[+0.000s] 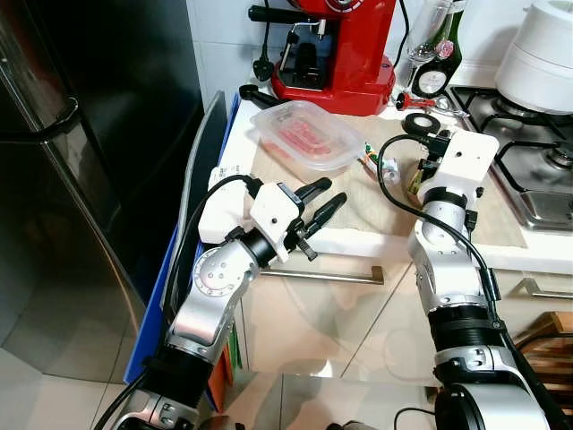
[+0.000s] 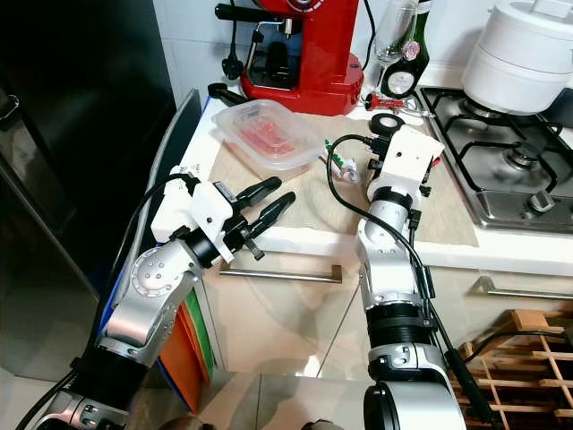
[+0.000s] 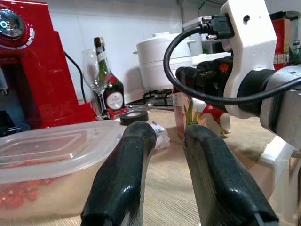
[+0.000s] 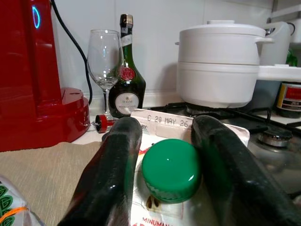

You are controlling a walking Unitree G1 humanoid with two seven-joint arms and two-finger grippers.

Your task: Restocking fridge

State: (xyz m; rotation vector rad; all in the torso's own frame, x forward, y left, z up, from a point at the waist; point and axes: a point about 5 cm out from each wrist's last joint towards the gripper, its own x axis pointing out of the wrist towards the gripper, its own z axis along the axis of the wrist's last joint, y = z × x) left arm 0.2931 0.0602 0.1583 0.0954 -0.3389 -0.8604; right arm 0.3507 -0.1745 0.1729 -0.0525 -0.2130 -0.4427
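Juice carton with a round green screw cap stands on the beige cloth at the centre right of the head frames, mostly hidden there behind the right gripper's white wrist housing; a sliver of its printed side shows at. In the right wrist picture the right gripper has one black finger on each side of the carton top, the cap between them and a date stamp just behind. The fingers sit close against the carton, so I judge it grasped or about to be, though firm contact cannot be told for sure. The carton's long axis is upright, cap pointing up and slightly toward the wrist camera.

Left gripper hovers at the counter edge in the centre of the frame, fingers parted and holding nothing, aimed past the right side of the clear lidded plastic tub of red food further back. The right arm is plainly the nearer one to the carton. The dark steel fridge fills the left of the frame, well apart, door closed. The carry must therefore cross leftward.
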